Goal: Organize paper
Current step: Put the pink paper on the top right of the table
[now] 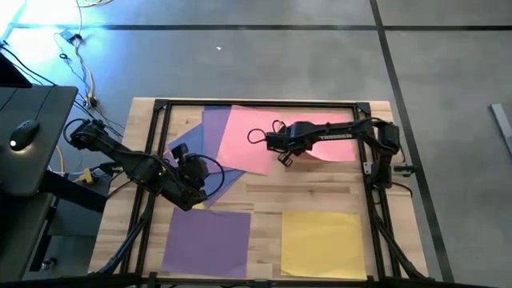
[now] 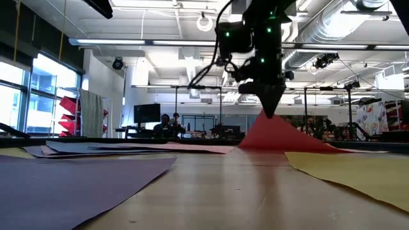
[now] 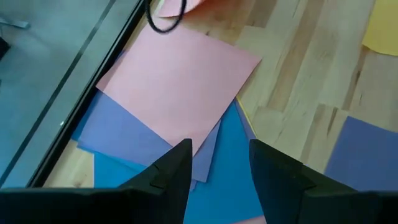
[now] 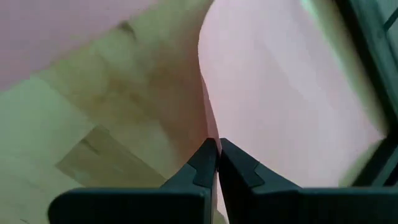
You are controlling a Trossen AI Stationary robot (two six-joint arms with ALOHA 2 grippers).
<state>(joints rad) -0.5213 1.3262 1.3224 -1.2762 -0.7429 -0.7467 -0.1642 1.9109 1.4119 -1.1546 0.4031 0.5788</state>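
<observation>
Pink, thin and limp, the square paper sheet at the far side of the wooden worktop tents up where the right tool pinches its edge, so I judge an edge or corner the only workable hold. The left tool hovers spread over the overlapping pile beside it. Nearer lie one purple sheet and one yellow sheet; the pile shows pink, purple and blue.

A pale wooden tabletop carries a black metal frame along its edges; beside the tabletop, a dark desk holds a computer mouse, with cables trailing across the grey floor.
</observation>
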